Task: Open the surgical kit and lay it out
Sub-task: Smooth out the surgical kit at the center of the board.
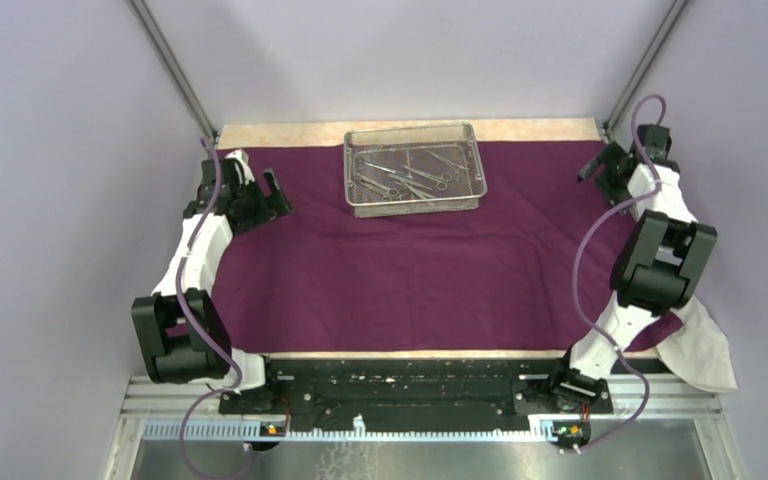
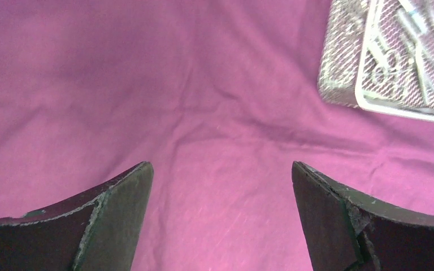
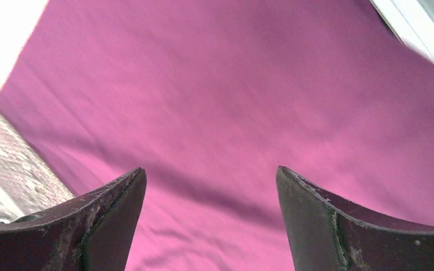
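Item 1. Cloth wrap: dark purple woven fabric, matte, lying opened out over most of the table. Shallow creases run across its middle. A tan, gritty strip of table shows along the far and near edges.

Item 2. Wire-mesh tray: rectangular, silver, fine mesh walls under a rounded wire rim. It sits upright on the far centre of the wrap, close to the far edge.

Item 3. Instruments: slim bright steel pieces, several with ring handles like scissors, lying crossed and overlapping inside the tray. Their number is too small to count.

Item 4. Left gripper: two dark, scuffed, curved fingers spread wide with only bare cloth between them. It is over the far left of the wrap, with the tray's near left corner off to its right.

Item 5. Right gripper: the same dark worn fingers, spread wide and holding nothing, over the far right corner of the wrap, where the cloth edge meets the table.

Item 6. White cloth: soft and crumpled, hanging off the near right corner beside the right arm
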Tool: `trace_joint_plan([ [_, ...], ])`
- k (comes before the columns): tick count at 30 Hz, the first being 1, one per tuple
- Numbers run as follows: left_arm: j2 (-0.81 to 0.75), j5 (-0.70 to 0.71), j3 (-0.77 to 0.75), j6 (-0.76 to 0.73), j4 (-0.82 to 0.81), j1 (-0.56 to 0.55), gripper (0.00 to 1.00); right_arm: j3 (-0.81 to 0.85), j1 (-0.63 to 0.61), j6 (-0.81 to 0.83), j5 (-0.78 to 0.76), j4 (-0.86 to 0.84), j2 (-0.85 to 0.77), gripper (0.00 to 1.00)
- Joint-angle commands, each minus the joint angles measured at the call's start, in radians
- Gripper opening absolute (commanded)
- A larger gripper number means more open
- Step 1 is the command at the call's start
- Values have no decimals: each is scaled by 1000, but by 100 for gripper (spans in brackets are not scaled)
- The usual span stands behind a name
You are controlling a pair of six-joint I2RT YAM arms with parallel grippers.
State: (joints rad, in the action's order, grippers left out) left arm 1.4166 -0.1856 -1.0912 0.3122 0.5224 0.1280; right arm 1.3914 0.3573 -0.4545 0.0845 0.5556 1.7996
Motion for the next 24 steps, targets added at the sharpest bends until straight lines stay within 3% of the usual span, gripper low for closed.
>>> trace_joint_plan([
  [1, 115, -135, -41, -22, -219, 10, 99, 239, -37, -76, 76, -83, 205, 85],
  [13, 478, -178, -383, -35, -277, 49, 99, 711, -63, 59, 239, -60, 564, 84],
  [24, 656, -180, -443, 57, -232, 126, 99, 765, -52, 56, 110, 4, 697, 83],
])
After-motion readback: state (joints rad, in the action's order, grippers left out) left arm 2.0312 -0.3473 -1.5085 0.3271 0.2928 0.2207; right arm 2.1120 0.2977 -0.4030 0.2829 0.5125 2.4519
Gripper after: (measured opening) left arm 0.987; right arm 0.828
